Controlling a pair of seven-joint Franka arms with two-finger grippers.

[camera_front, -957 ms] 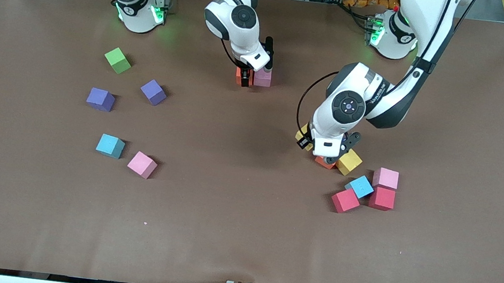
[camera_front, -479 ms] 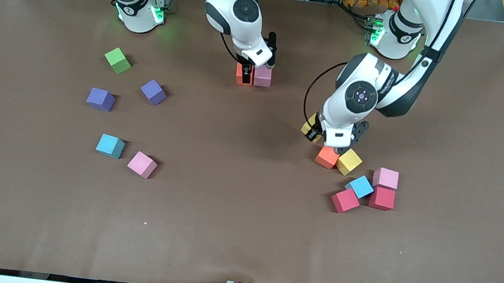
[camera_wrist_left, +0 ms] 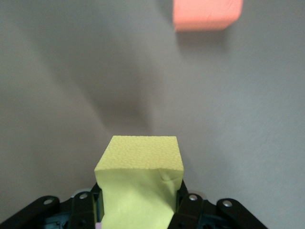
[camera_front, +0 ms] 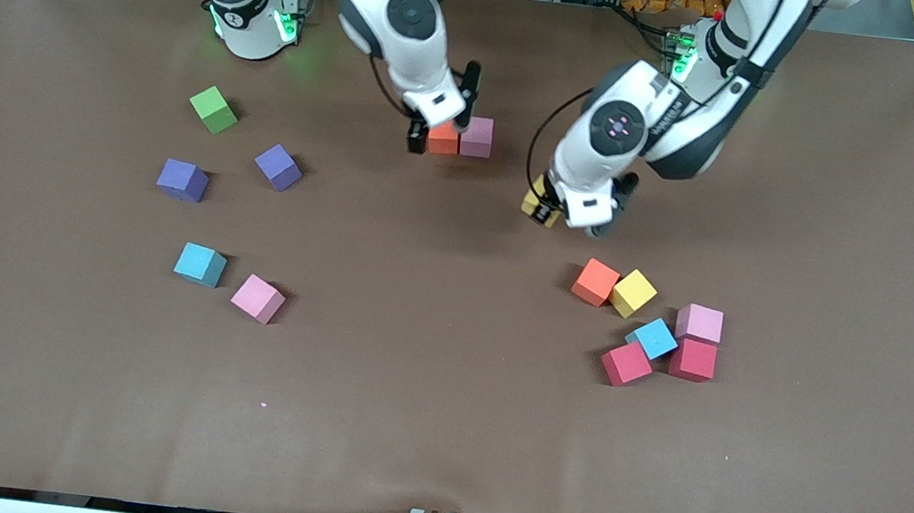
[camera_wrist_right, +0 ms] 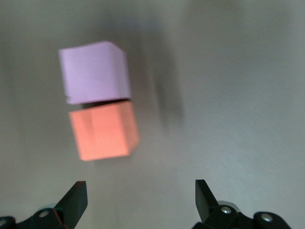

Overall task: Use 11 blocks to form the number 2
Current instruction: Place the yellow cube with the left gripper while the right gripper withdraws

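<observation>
The left gripper [camera_front: 544, 210] hangs in the air over bare worktop [camera_front: 422, 407], its fingers clamped on a yellow block [camera_front: 534, 200]. From the front only a corner of that block shows past the wrist; the left wrist view gives its whole top face [camera_wrist_left: 140, 157] squeezed between the fingers [camera_wrist_left: 188, 200], with an orange block [camera_wrist_left: 207, 14] on the surface ahead.

The right gripper [camera_front: 440, 121] is up over a pair of touching blocks near the robots' bases — a second orange block [camera_front: 443, 139] and a pink block [camera_front: 477, 137]. Its fingers stand wide open and hold nothing. The right wrist view shows both fingers [camera_wrist_right: 74, 200] apart from the 2 blocks [camera_wrist_right: 102, 131], and a thin dark seam between the pair that the front view hides.

Toward the left arm's end lie an orange [camera_front: 596, 282] and a yellow block [camera_front: 633, 293] touching, then a blue [camera_front: 654, 337], a pink [camera_front: 700, 323] and 2 red cubes [camera_front: 626, 364] bunched close. Toward the right arm's end, 2 purple blocks [camera_front: 278, 166], a blue [camera_front: 200, 264], a pink [camera_front: 258, 298] and a green cube [camera_front: 214, 109] sit well apart. The middle strip and the whole edge nearest the front camera lie open.
</observation>
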